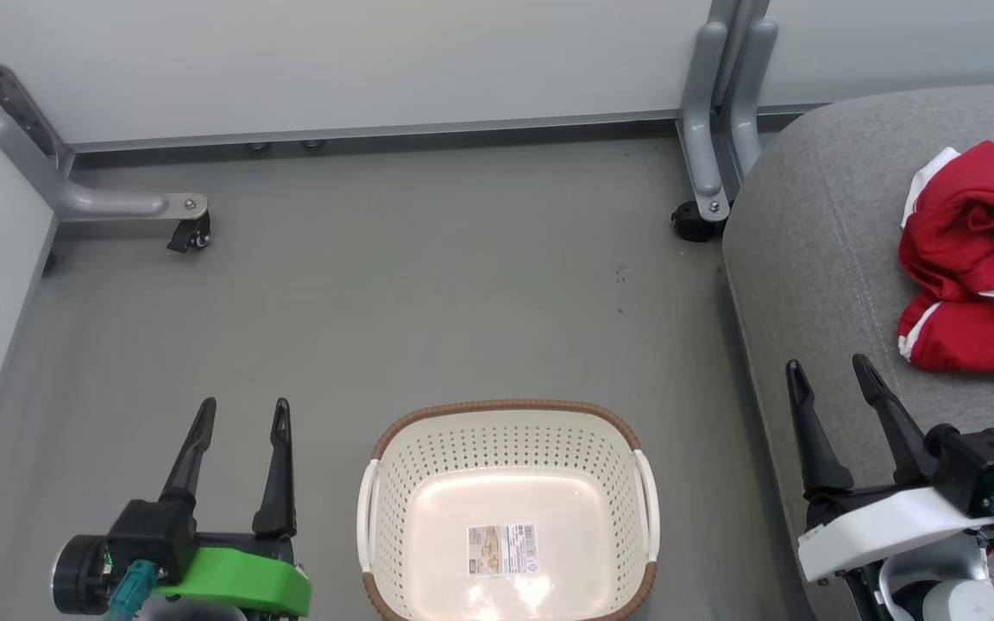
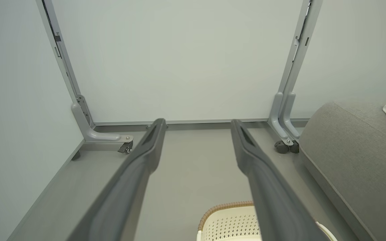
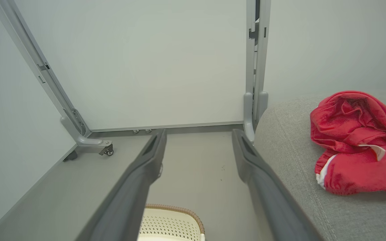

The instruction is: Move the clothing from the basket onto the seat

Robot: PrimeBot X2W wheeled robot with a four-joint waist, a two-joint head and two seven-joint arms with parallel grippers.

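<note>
The basket (image 1: 506,448) sat on the floor (image 1: 376,285) with nothing in it but the paper label (image 1: 502,549) on its bottom, and the job looked neither finished nor free of risk. The clothing (image 1: 976,259) lay in a crumpled red heap on the seat (image 1: 816,259), well in from the edge nearest the basket. The heap ran off the right side of the head view, so its far end could not be judged.

The left gripper (image 1: 244,405) hovered beside the basket, fingers spread wide with nothing between them. The right gripper (image 1: 827,362) hovered over the seat's edge, just short of the heap, equally wide and holding nothing.

A careless swing of the right arm could snag the loose white trim and drag the cloth to the floor. The left arm could clip the basket's rim.
</note>
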